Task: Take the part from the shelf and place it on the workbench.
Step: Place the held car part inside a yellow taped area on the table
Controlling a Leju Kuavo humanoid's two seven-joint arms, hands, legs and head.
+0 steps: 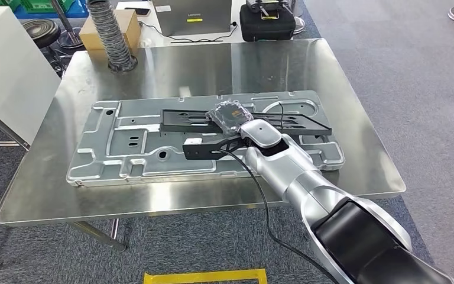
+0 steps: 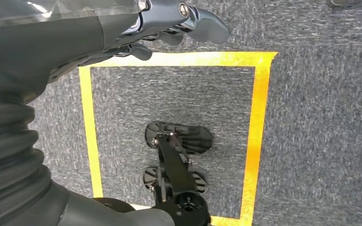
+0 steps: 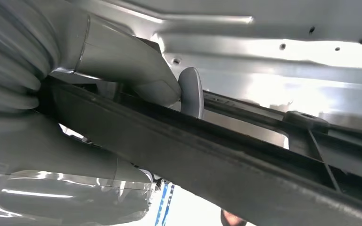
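Observation:
A long flat black part (image 1: 295, 122) lies across the middle of a large grey pressed-metal panel (image 1: 130, 148) on the steel workbench (image 1: 171, 65). My right hand (image 1: 232, 118) reaches in from the lower right and grips the part near its middle. In the right wrist view the thumb (image 3: 127, 61) and a finger (image 3: 192, 89) close around the black bar (image 3: 207, 160) above the panel (image 3: 283, 52). I cannot tell whether the part rests on the panel or hangs just over it. My left hand (image 2: 179, 21) hangs over the carpet, fingers loosely apart, holding nothing.
At the workbench's far left stands a ribbed grey hose (image 1: 111, 35) beside a cardboard box (image 1: 94, 29). Behind the bench are a grey laptop (image 1: 192, 15) and a black case (image 1: 266, 22). A white cabinet (image 1: 6, 71) stands at the left. Yellow tape (image 1: 204, 276) marks the floor.

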